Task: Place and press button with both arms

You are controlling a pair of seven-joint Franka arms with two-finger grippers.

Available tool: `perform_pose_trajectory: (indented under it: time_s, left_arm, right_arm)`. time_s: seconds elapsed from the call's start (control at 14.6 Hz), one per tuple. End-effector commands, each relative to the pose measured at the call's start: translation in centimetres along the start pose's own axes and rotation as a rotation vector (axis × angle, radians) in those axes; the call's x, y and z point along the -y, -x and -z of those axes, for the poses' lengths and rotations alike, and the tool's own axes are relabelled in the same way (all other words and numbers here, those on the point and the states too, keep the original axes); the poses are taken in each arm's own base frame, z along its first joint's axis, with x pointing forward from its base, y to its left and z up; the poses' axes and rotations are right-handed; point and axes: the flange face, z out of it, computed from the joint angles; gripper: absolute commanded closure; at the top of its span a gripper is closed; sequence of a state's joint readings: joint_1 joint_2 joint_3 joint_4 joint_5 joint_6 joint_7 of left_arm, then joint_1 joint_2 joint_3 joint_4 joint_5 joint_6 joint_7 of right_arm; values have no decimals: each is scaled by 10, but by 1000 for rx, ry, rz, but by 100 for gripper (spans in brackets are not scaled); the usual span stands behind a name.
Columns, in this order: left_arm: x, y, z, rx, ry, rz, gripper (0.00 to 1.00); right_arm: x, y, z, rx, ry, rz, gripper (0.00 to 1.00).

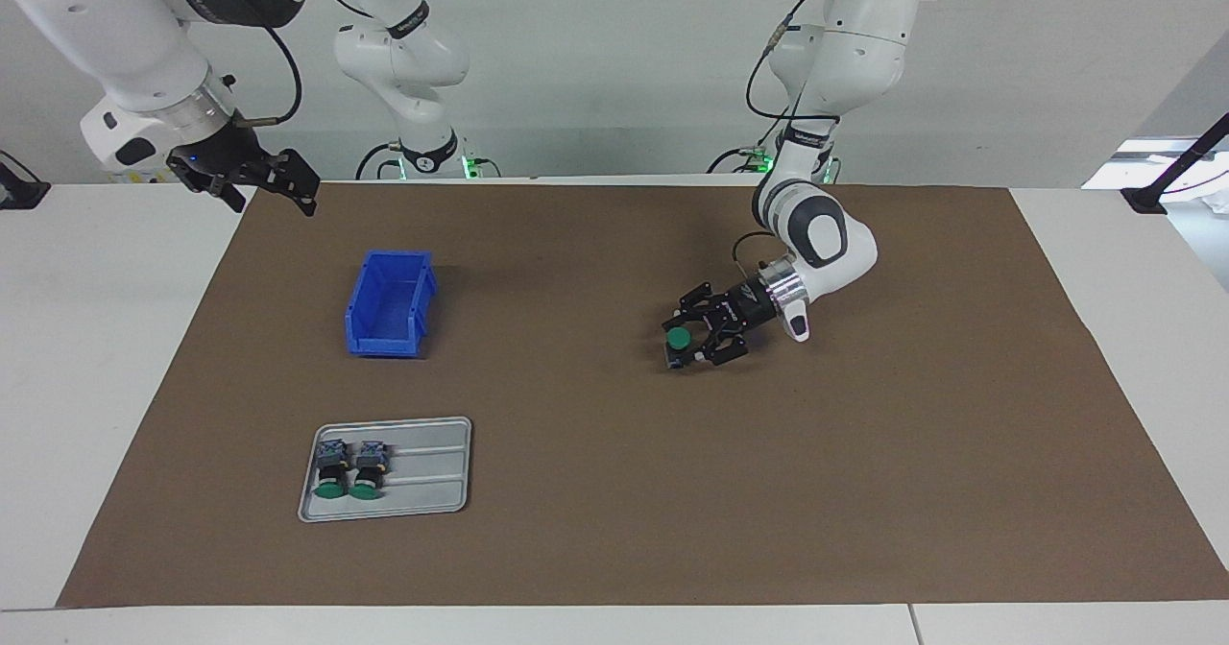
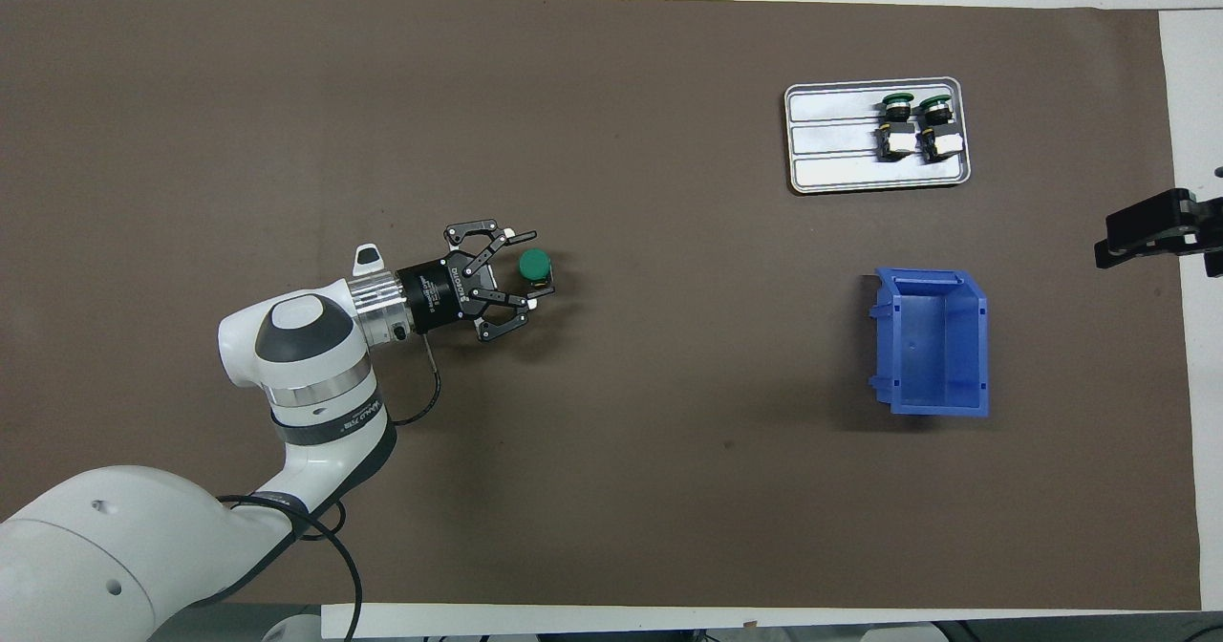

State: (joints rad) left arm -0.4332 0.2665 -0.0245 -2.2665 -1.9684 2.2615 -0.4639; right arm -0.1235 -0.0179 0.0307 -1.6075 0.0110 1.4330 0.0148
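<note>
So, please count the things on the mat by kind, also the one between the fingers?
Buttons: 3, two in the tray, one between the left gripper's fingers.
Tray: 1.
Blue bin: 1.
Total: 5.

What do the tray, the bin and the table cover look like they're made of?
Tray: likely metal, given its dull silver sheen, pressed ribs and rolled rim. Bin: probably moulded plastic, being uniform glossy blue with thin walls. Table cover: matte brown, flat and without shine; paper, felt or thin mat, cannot tell which.
</note>
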Motion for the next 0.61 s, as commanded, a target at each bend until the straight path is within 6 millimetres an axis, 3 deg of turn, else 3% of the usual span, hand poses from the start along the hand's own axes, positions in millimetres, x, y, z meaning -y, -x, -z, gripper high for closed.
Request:
perform_pose_trajectory:
  time_s: [0.0,0.27,0.48,0.55]
  left_arm:
    - [9,12,5,-32,0,-18,26]
    - [10,25,12,-73,20,-49,24]
    - [15,45,30,-98,37,-80,24]
    - [22,54,27,-136,38,-109,24]
  right_arm:
    - [-1,7,-1,-3,2,-8,1]
    - [-1,6,-1,-5,2,-6,1]
    - [-1,6,0,-6,2,-6,1]
    - [-1,6,0,-6,2,-8,1]
